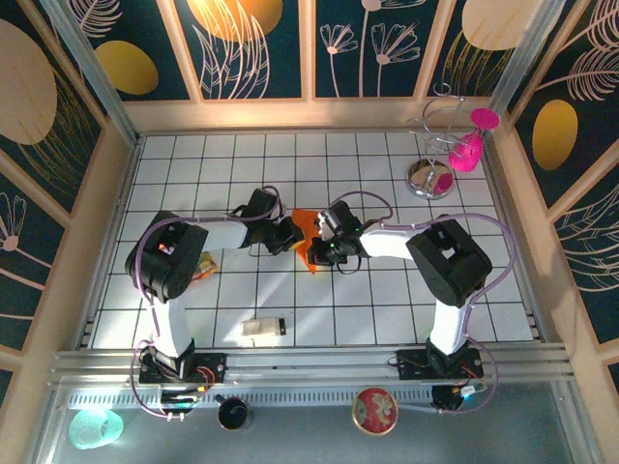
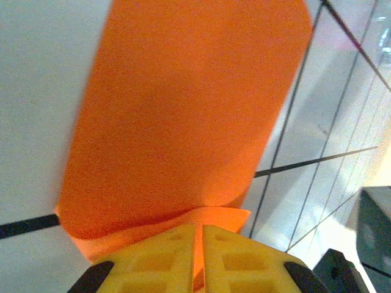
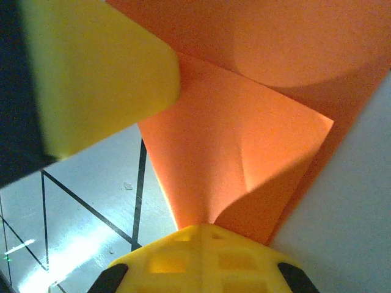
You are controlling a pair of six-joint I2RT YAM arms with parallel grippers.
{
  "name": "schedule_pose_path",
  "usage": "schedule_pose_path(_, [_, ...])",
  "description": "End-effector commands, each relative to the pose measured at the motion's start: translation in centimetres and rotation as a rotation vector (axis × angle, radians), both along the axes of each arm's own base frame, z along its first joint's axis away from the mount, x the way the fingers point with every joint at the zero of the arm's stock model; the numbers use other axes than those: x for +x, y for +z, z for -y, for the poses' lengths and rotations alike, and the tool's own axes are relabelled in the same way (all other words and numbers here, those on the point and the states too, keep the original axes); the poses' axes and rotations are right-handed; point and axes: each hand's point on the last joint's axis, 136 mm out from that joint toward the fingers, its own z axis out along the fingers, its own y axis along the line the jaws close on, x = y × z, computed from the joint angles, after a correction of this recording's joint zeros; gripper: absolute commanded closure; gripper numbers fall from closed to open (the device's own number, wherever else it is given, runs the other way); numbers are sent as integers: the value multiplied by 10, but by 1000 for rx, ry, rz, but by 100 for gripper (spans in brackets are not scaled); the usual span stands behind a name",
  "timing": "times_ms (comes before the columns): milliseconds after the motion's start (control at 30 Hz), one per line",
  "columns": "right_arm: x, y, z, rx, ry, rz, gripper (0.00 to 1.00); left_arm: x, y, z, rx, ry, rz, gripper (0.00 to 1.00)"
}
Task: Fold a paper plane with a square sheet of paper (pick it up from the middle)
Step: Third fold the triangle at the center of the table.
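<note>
Paper (image 2: 183, 110) looks only partly folded (nowhere near finished), left gripper (image 2: 198, 244) slightly open and right gripper (image 3: 203, 238) pinching an edge; most folds seemingly remain.

A beige block (image 1: 262, 330) lies near the front of the tiled worktop (image 1: 387, 309); a chrome stand (image 1: 428, 179) stands far right.

Tally time!
Two arms (image 1: 166, 259) (image 1: 447, 259), one paper (image 1: 306, 230), one block (image 1: 262, 329) near, one wrapper (image 1: 204, 268) left, one stand (image 1: 431, 178) far right.

The square sheet of paper (image 2: 183, 122) runs off the left wrist view's top edge.
</note>
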Motion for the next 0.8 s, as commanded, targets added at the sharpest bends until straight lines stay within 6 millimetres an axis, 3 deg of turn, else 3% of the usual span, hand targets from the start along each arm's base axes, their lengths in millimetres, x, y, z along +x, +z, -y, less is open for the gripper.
schedule_pose_path(0, [-3,-16,10,-90,-11,-24,100,6,21,3,-6,-51,88,88])
schedule_pose_path(267, [-4,-21,11,-110,-15,-46,100,1,20,3,-4,-99,129,87])
schedule_pose_path(500, [-6,-27,14,-140,-18,-71,100,-3,4,6,8,-127,100,88])
schedule_pose_path(767, [-10,-33,20,-175,-15,-93,100,-3,-16,-3,84,-121,75,88])
